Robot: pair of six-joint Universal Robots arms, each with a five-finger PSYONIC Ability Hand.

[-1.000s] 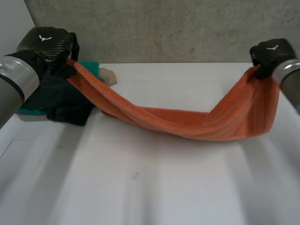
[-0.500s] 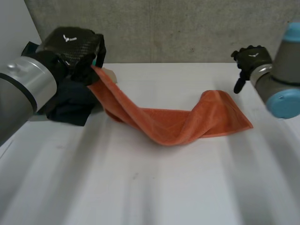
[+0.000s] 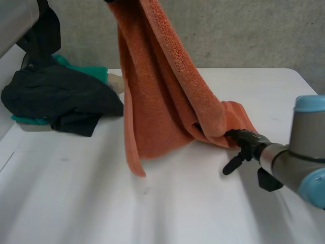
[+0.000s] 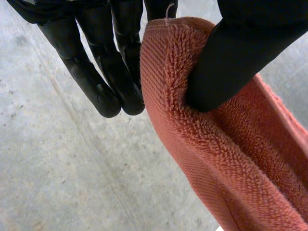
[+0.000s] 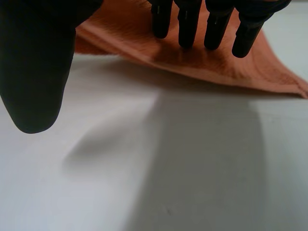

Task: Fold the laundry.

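Pinching hard is what the left hand [image 4: 113, 62] is doing. Its thumb [image 4: 240, 53] squashes the top edge of the orange towel [image 4: 216, 159] against the fingers [image 4: 103, 82] beside it, so that end is properly gripped, thick terry fold and all. From that grip the towel hangs way up high and drops in a long bunched drape down to the white table [image 3: 177, 213]. One loose corner dangles at the front of the drape, right down by the tabletop. The lower end trails off toward the robot's right and lies flat on the surface.

Over on that side, the right hand [image 3: 242, 145] is low over the table with nothing in it. Its fingers [image 5: 188, 24] are straight and held well away from the thumb, just relaxed and open. The fingertips are right at the near edge of the flat part of the towel. Honestly I can't tell from where I'm standing whether they actually touch the cloth or just hover over it. The grey arm with its light-blue cap [image 3: 310, 104] comes in low behind it.

Rest of the table: a dark heap of clothes [image 3: 61, 99] sits on the robot's left side, near the hanging towel, with a teal cloth [image 3: 89, 71] poking out from under it. Concrete wall [image 3: 244, 30] behind everything.
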